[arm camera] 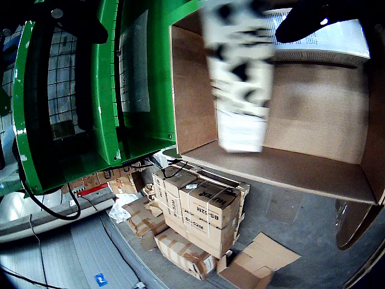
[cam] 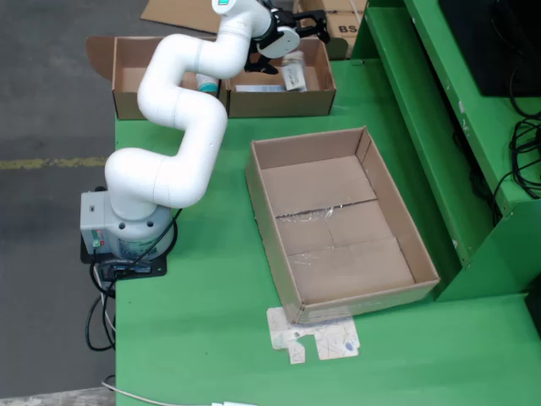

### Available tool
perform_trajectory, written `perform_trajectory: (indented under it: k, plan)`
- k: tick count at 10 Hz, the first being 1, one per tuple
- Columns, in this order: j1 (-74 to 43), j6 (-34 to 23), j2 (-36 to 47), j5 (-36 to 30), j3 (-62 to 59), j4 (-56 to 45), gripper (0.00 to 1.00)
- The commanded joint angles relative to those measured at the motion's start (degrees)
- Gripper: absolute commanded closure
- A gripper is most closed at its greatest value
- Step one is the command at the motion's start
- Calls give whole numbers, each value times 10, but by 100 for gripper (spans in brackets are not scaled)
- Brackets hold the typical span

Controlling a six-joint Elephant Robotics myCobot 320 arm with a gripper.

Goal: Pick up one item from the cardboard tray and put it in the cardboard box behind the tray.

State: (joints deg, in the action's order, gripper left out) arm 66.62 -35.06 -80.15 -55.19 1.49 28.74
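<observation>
The arm's gripper (cam: 287, 46) hangs over the cardboard box (cam: 279, 103) behind the tray, with its black fingers spread wide apart. A white carton with black patches (arm camera: 240, 72) shows blurred in the wrist view, below the gripper and over the box interior, while the box wall (arm camera: 192, 90) is sharp. One black finger (arm camera: 307, 21) stands clear of it at the top right. In the fixed view the carton (cam: 293, 74) lies inside the box. The large cardboard tray (cam: 427, 271) shows a bare floor with a strip of tape.
A second open box (cam: 127, 101) stands left of the first with a white and teal item (cam: 207, 82) in it. A flat white cutout (cam: 313, 337) lies in front of the tray. A green frame (cam: 423, 127) rises on the right. Stacked cartons (arm camera: 198, 211) sit on the floor beyond.
</observation>
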Motion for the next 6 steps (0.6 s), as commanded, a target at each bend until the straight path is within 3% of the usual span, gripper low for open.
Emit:
perform_trajectory:
  k: [1,6]
  plan:
    - [-8,-24,58,6,-15,6,0]
    - [-12,-34,77,6,-15,6,0]
